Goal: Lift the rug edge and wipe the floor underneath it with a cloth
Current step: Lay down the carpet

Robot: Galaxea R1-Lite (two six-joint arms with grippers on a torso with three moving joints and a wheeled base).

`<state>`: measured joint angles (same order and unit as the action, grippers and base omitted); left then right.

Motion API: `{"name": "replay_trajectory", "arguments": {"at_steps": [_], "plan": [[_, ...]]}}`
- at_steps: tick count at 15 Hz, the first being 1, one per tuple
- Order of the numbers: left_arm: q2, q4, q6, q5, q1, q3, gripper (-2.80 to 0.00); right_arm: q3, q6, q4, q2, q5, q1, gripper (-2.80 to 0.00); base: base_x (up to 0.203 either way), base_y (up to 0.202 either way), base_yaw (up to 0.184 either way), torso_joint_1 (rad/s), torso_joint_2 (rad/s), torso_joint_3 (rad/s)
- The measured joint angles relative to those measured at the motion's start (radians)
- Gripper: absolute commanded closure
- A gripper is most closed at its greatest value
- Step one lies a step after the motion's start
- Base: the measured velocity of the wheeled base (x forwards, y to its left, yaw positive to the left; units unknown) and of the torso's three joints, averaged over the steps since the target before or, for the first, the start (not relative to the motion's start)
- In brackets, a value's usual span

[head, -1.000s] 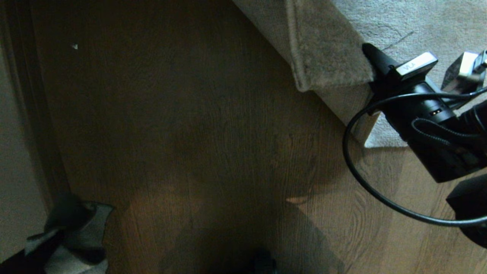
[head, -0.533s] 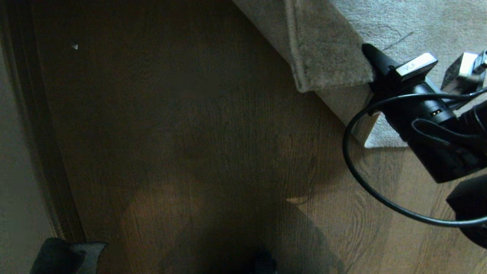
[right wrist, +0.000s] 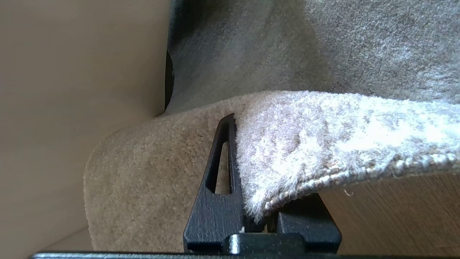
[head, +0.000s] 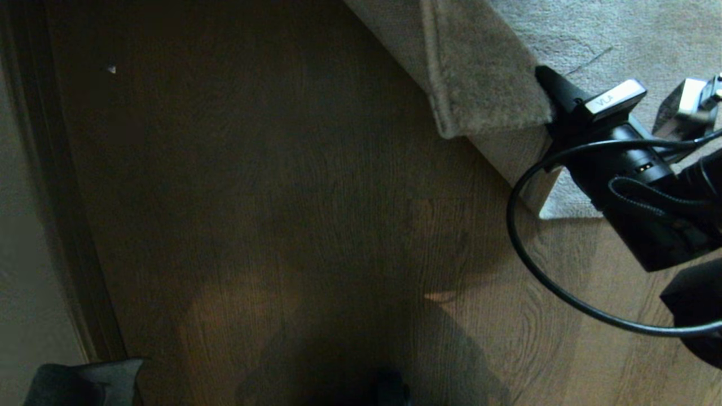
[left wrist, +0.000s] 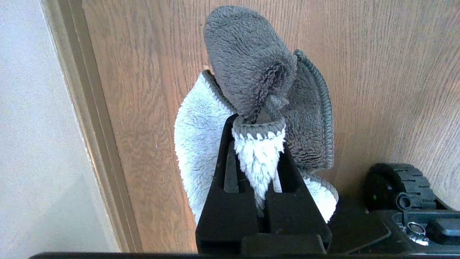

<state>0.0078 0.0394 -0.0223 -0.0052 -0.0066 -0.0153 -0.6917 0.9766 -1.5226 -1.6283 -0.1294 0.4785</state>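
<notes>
Compared with a second ago, the cloth is seen much lower in the head view: only a dark corner of it remains at the lower left border, close to the baseboard, while before it was shown higher and more fully. By this it is understood that the left arm has been drawn back toward the robot, away from the exposed floor. The left gripper is clenched on the cloth, a fold of the pale and dark grey fabric being pinched between the fingers, and the cloth hangs above the planks beside the robot's wheel. The right gripper is closed on the rug edge, which is held lifted and folded back, so the floor beneath it is uncovered; this hold is unchanged. It is judged that the wiping is either finished or interrupted, because the cloth is well apart from the lifted rug. No containers are visible in these views, so nothing can be said about contents.
</notes>
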Motion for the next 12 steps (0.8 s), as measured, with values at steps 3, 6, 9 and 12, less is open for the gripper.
{"name": "replay_trajectory", "arguments": {"at_steps": [3,6,9,12], "plan": [[-0.007,-0.001,-0.001,0.001,0.0,0.0,0.0,0.001,0.0,0.0,-0.002,0.0,0.0,0.0,0.0,0.0,0.0,0.0,0.0,0.0],[-0.008,-0.001,-0.003,0.001,0.0,0.0,0.0,0.0,0.0,-0.001,-0.008,0.0,0.0,0.0,0.0,0.0,0.0,0.0,0.0,0.0],[-0.008,-0.001,-0.004,0.001,0.0,0.0,0.0,0.0,0.0,-0.001,-0.015,0.0,0.003,0.0,0.0,0.0,0.0,0.0,0.0,0.0],[-0.008,-0.024,-0.008,0.001,0.0,0.004,0.0,-0.001,0.0,-0.001,-0.017,0.0,0.003,0.0,0.0,0.0,0.0,0.0,0.0,0.0]]}}
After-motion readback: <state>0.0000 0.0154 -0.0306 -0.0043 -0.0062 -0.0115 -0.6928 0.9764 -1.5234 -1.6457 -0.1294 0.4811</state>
